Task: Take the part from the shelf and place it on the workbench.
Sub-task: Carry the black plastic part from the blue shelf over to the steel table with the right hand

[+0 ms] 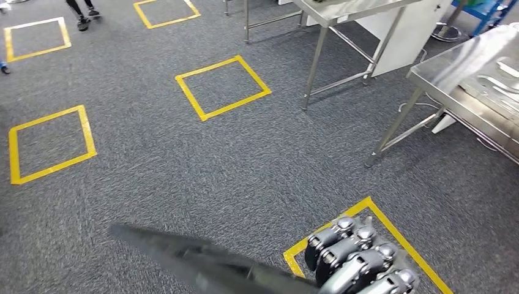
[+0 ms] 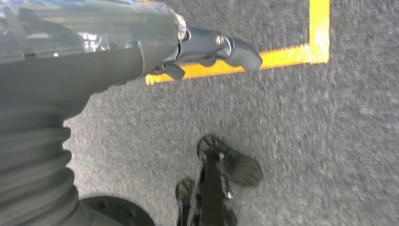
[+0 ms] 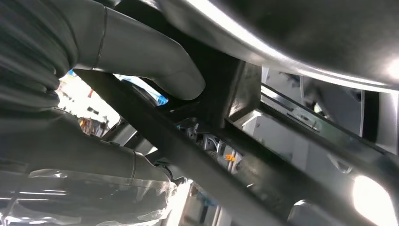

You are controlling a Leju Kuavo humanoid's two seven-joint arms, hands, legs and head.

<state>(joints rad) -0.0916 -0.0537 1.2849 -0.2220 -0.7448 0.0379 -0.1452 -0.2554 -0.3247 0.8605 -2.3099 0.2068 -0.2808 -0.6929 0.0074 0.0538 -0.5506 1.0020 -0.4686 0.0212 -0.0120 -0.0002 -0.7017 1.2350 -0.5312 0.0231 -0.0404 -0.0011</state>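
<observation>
Head view shows the right hand [image 1: 361,260] with fingers curled around a long, flat black part [image 1: 202,260] above grey carpet [image 1: 183,165] with yellow tape squares [image 1: 223,87]. A stainless-steel desk [image 1: 465,92] stands nearby. The left hand [image 2: 207,47] is open.

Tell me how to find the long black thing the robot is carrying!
Look at the grey carpet with yellow taped squares. At the bottom, the right hand holds the part, a long dark bar stretching leftward, unlike the shiny steel tables.
</observation>
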